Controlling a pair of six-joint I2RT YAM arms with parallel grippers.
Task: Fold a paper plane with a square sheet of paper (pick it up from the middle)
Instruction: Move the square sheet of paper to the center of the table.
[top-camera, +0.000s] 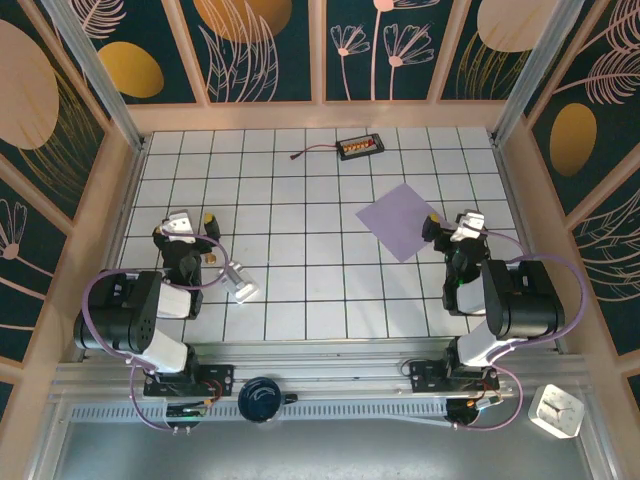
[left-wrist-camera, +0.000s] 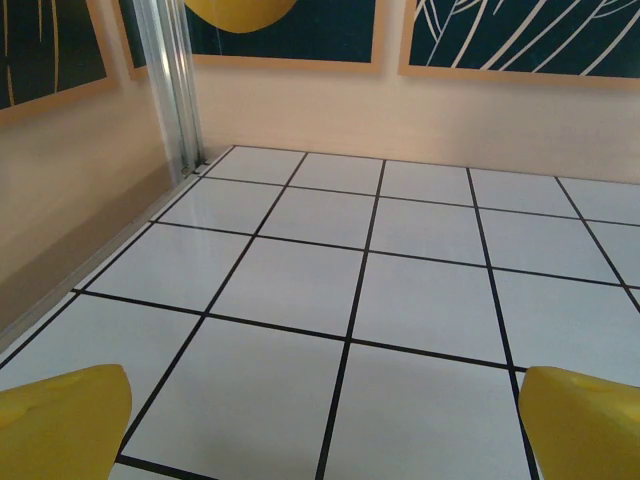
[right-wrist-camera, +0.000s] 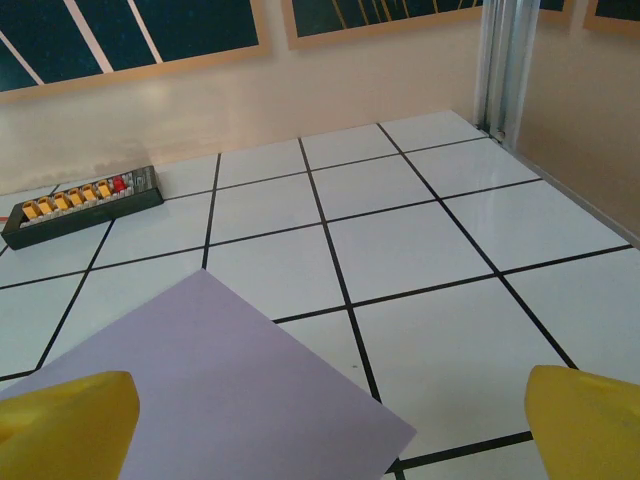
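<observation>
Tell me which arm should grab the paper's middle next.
Right. The right pincer, open, sits beside the square sheet of paper; the left pincer hangs over bare tiles, far from it.

Power strip (top-camera: 360, 148): black, with a row of orange-yellow sockets and a red switch; flat on the tiles, ahead and left of the right pincer (top-camera: 450, 220), well apart, near the back wall.
Cable (top-camera: 313, 153): thin, dark, trailing off the strip's left end.
Silvery-white block (top-camera: 241, 283): tilted on the tiles, behind and right of the left pincer (top-camera: 188, 221), near it.
Tiled table (left-wrist-camera: 300, 280): white squares, black grid lines, under both pincers.
Walls (left-wrist-camera: 300, 110): peach boards below dark teal panels with pale leaf drawings, ahead.
Metal post (left-wrist-camera: 175, 90): upright in the corner, ahead-left of the left pincer.
Black round knob (top-camera: 262, 399): well behind both pincers.
</observation>
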